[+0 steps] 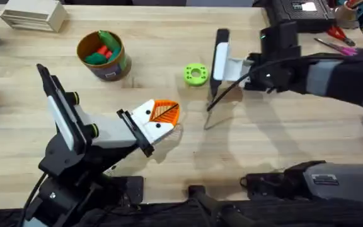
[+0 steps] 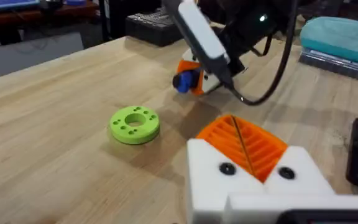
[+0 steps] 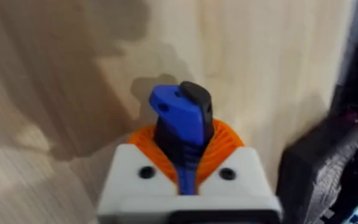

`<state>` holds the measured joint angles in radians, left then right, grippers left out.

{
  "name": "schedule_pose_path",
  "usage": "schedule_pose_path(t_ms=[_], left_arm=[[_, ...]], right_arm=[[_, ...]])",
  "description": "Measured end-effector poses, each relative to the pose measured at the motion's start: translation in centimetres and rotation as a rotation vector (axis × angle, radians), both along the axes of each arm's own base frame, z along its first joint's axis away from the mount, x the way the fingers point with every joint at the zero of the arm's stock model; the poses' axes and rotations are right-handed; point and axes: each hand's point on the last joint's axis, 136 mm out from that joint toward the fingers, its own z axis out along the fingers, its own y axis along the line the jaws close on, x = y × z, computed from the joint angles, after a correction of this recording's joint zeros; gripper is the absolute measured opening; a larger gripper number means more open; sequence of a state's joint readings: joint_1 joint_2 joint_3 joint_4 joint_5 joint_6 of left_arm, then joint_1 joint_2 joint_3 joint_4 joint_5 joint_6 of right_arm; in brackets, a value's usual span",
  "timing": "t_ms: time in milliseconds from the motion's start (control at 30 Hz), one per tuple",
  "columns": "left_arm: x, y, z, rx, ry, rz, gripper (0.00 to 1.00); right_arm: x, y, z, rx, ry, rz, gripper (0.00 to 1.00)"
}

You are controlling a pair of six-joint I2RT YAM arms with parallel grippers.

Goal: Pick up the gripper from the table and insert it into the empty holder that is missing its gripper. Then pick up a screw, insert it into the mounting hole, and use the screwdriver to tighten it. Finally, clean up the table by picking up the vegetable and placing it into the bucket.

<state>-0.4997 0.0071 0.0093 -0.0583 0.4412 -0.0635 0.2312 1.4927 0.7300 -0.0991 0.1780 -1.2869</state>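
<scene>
Overhead, right gripper (image 1: 227, 68): clamped on the screwdriver (image 1: 219, 53), just right of the green disc (image 1: 195, 74); tool held pointing down over the table (image 1: 257, 145), free of the wood so it can be aimed
Overhead, left gripper (image 1: 162, 116): below the green disc, orange pads together with nothing between them; laid low and pointing toward the right arm, apparently presenting its mount for the screw
Overhead, bucket (image 1: 103, 55): left of the green disc, well apart, toy vegetables already inside; the slim one cannot be picked out
Left wrist: both orange pads (image 2: 244, 142) seated on white mounts, so the holder looks filled; green disc just beyond; right gripper past it, carrying the screwdriver
Right wrist: screwdriver's blue body (image 3: 182, 124) pinched between orange pads, tip pointing away over bare table
</scene>
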Motion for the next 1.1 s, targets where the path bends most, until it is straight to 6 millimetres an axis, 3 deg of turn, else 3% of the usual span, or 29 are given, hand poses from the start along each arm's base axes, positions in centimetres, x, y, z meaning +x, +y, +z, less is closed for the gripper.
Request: schedule_pose_path(t_ms=[100,200,233,467,533,700,733,900,1033,1100], left_arm=[[0.0,0.0,0.0,0.000,0.000,0.000,0.011],[0.0,0.0,0.0,0.000,0.000,0.000,0.011],[0.0,0.0,0.0,0.000,0.000,0.000,0.011],[0.0,0.0,0.0,0.000,0.000,0.000,0.018],[0.0,0.0,0.0,0.002,-0.003,0.001,0.177],[0.1,0.0,0.0,0.001,-0.002,0.004,0.925],[0.1,0.0,0.0,0.001,-0.001,0.004,0.971],[0.2,0.1,0.4,-0.010,-0.020,0.010,0.986],[0.2,0.3,3.6,-0.085,-0.123,0.023,0.986],[0.5,0.6,3.7,-0.098,-0.085,0.047,0.986]], right_arm=[[-0.2,0.9,-0.7,-0.024,0.015,0.024,0.521],[0.6,1.9,0.4,-0.029,-0.024,0.034,0.943],[0.7,2.2,0.6,-0.016,-0.029,0.027,0.976],[0.1,3.7,0.5,0.133,-0.025,-0.146,0.988],[-0.1,4.2,0.5,0.203,-0.020,-0.224,0.988],[-2.0,5.3,1.3,0.367,0.015,-0.411,0.989],[-2.2,5.5,1.8,0.403,0.012,-0.442,0.989],[-2.6,6.3,5.8,0.631,-0.052,-0.595,0.989],[-2.9,6.8,8.9,0.794,-0.096,-0.668,0.989],[-3.0,6.9,10.0,0.844,-0.113,-0.682,0.989]])
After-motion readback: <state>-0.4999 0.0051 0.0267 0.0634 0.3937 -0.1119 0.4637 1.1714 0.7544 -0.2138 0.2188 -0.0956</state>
